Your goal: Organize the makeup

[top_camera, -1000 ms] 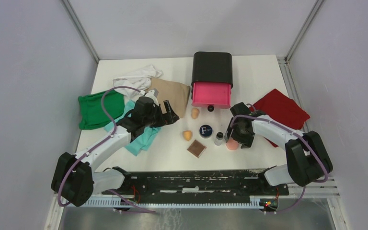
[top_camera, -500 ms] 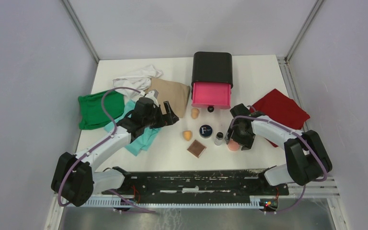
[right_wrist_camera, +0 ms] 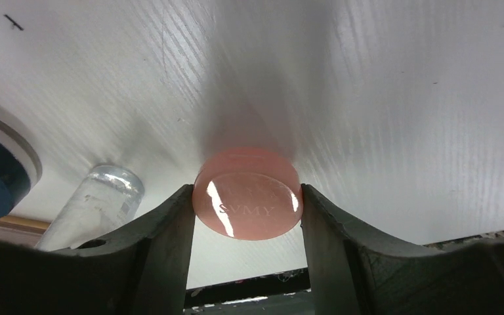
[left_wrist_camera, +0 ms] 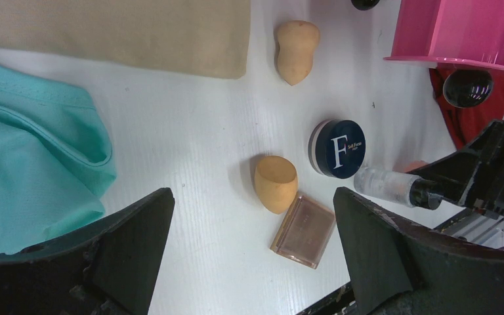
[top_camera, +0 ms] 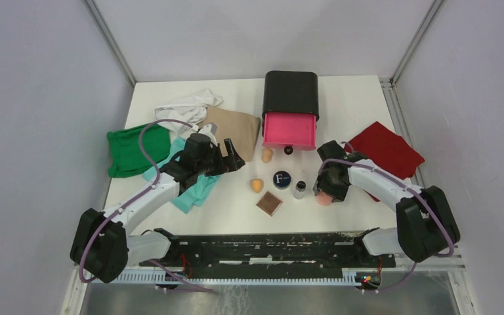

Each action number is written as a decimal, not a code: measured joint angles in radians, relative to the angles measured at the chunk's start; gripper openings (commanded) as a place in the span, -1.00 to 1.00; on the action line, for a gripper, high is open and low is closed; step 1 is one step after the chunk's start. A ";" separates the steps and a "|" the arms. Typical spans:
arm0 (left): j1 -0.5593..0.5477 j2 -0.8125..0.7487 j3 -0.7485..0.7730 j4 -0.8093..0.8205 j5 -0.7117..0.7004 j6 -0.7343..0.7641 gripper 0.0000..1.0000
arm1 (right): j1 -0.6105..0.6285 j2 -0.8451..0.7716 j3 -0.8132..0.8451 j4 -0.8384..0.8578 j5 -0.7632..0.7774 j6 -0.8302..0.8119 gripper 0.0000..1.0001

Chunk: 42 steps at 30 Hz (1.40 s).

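Right gripper (right_wrist_camera: 246, 197) is clamped on the pink round puff (right_wrist_camera: 247, 211), one finger against each side, to the right of the navy compact (top_camera: 281, 178), beyond the clear bottle (top_camera: 300, 189). Left gripper (left_wrist_camera: 252, 203) hangs left of that compact, jaws wide apart, holding nothing.

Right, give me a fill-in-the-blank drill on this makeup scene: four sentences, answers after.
1. The right gripper is shut on the round puff, whose colour is ____.
2. The navy compact bears the white letter ____.
3. The orange sponges number ____.
4. The left gripper hangs with its jaws ____.
Missing words: pink; F; two; open.
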 measured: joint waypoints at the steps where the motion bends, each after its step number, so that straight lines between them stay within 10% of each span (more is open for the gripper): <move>1: 0.000 0.000 0.000 0.000 0.000 0.000 0.99 | 0.000 -0.016 0.007 -0.014 0.010 -0.005 -0.06; 16: 0.000 0.000 0.000 0.000 -0.003 0.000 0.99 | 0.000 -0.246 0.407 -0.106 0.137 -0.197 -0.14; 33: -0.018 -0.017 0.000 -0.027 -0.048 0.001 0.98 | 0.156 0.251 0.751 0.072 0.079 -0.228 0.00; 42: -0.018 -0.040 0.000 -0.050 -0.061 0.001 0.99 | 0.156 0.353 0.815 0.079 0.100 -0.227 0.45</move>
